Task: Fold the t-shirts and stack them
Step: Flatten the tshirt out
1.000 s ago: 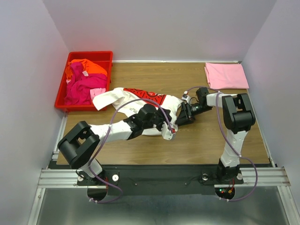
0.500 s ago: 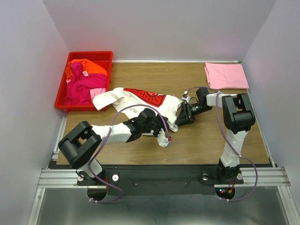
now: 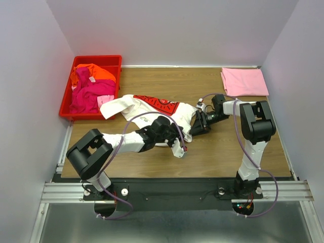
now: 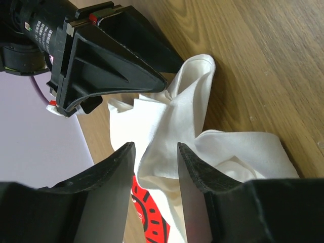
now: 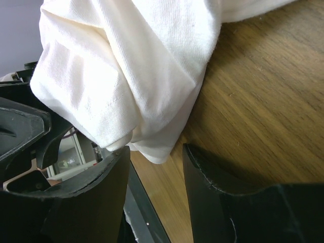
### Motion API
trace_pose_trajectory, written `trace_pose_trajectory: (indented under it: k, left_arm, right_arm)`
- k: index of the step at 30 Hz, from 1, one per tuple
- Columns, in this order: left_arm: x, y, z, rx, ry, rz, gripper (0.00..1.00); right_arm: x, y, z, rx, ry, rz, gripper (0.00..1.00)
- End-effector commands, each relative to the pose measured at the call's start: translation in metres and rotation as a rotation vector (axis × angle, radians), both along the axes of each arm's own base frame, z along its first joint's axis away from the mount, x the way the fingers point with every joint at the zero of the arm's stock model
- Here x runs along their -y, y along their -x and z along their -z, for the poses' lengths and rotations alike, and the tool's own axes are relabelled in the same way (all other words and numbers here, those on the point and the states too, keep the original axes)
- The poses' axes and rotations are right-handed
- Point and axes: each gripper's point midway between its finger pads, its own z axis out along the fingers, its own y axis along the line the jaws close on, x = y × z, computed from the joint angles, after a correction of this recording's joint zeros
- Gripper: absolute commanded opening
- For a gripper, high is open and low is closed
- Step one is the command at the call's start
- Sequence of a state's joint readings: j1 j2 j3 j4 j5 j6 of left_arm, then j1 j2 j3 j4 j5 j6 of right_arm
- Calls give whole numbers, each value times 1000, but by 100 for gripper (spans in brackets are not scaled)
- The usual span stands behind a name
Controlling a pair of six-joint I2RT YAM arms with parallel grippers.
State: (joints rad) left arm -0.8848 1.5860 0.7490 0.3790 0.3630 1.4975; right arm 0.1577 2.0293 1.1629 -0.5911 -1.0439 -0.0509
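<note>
1. Wooden bench point(image 3: 228, 149), shut in by pale walls point(image 3: 30, 61) on the left, right and far sides.
2. Mid-bench, crumpled: white t-shirt point(image 3: 132, 105), red print up, left end just beside the red bin point(image 3: 65, 104).
3. Left pincer point(image 3: 181, 148): fingers open and empty at the white t-shirt's near right end.
4. Right pincer point(image 3: 195, 129): likewise open and empty at the same end, tip just beside the left pincer.
5. Far right corner: pink t-shirt point(image 3: 244, 82), folded flat, well apart from the rest.
6. In the red bin, heaped: orange t-shirt point(image 3: 98, 73) and magenta t-shirt point(image 3: 91, 95).
</note>
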Motion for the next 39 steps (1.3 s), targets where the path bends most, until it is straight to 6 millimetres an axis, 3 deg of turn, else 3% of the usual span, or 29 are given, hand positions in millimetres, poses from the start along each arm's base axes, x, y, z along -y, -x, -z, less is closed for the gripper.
trace_pose_trajectory:
  k: [1, 23, 27, 30, 31, 34, 35, 37, 39]
  left_arm:
    - [18, -3, -24, 32, 77, 20, 48]
    - [37, -15, -24, 51, 106, 16, 41]
    - [41, -17, -28, 35, 122, 5, 31]
    - [45, -24, -31, -2, 138, -41, 17]
    - [46, -27, -33, -19, 143, -62, 6]
    - [45, -45, -52, -117, 195, -169, 0]
    - [50, -55, -73, -128, 241, -193, 0]
    - [41, -72, -85, -242, 280, -285, 0]
    - [32, -99, -115, -296, 349, -365, 0]
  right_arm:
    - [1, -3, 7, 58, 40, -12, 52]
    - [1, -1, 4, 57, 25, -12, 52]
    - [1, -1, 4, 56, 28, -13, 53]
    - [1, -2, 2, 69, 32, -11, 58]
    - [3, -3, 1, 75, 36, -7, 60]
    - [9, -8, -2, 92, 57, 13, 66]
    - [12, -10, -3, 98, 61, 23, 68]
    - [14, -14, -5, 109, 67, 32, 69]
    - [15, -19, -7, 129, 77, 36, 70]
